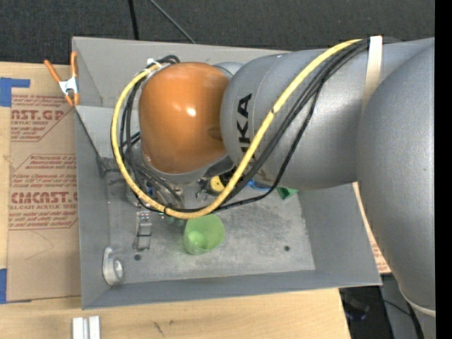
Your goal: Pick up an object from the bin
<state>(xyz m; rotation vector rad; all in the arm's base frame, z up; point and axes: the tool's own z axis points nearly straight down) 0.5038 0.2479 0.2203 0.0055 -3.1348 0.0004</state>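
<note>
In the camera view, the arm's orange-domed wrist (pixel 180 115) is hanging low over the grey metal bin (pixel 275 240), covering most of the gripper (pixel 154 193). I cannot tell whether the gripper is open or closed. A pale green plastic cup (pixel 203 233) is lying just beside it, near the front wall. A descent could be nudging the cup aside rather than straddling it.

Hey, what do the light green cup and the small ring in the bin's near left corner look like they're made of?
The light green cup looks like plastic: even, matte colour, soft rounded rim, no glint. The small ring looks like shiny metal or clear plastic; it is pale grey with a bright highlight, so I cannot tell which.
</note>
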